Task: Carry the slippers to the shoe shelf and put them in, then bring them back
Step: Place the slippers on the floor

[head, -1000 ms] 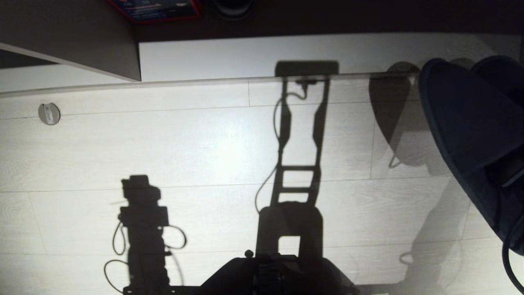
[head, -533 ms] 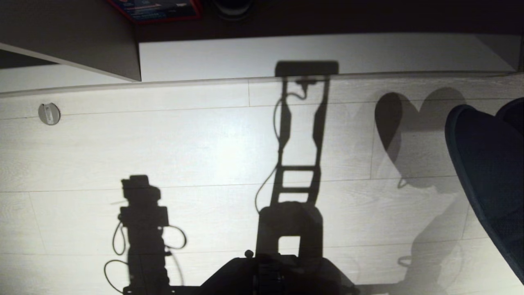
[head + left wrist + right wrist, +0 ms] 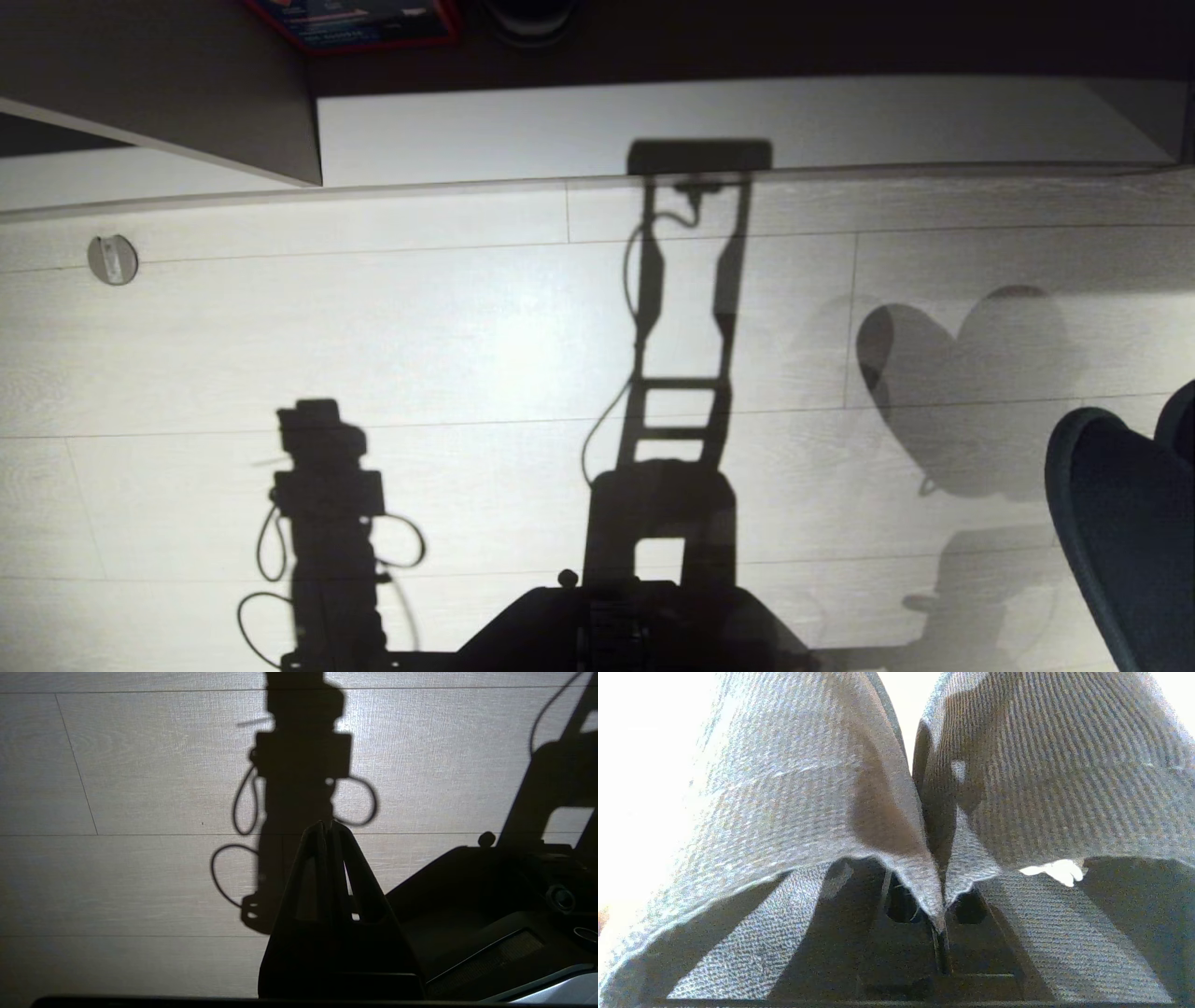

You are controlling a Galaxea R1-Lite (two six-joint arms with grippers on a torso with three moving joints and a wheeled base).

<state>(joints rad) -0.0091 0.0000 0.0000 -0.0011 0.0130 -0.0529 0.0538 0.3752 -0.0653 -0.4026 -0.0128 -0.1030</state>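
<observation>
The slippers [image 3: 1125, 541], dark navy, hang in the air at the head view's lower right edge, well short of the shoe shelf [image 3: 840, 121]. The shelf is the pale cubby with a dark back along the far side. In the right wrist view the blue-grey slippers [image 3: 794, 788] fill the picture side by side. My right gripper [image 3: 941, 926] is shut on their pinched inner edges, and in the head view the slippers hide it. My left gripper [image 3: 327, 825] is shut and empty over the pale floor, parked beside my base.
The shelf's slanted support panel [image 3: 187, 93] stands at the far left. A red-edged box [image 3: 364, 21] and a dark object lie deep in the shelf. A round metal disc [image 3: 112, 259] sits in the floor at left. My base [image 3: 635, 625] is at the near edge.
The slippers have drawn back from the shelf's right end toward me, down to the lower right edge of the head view. Their shadow moved with them. The left arm stayed still.
</observation>
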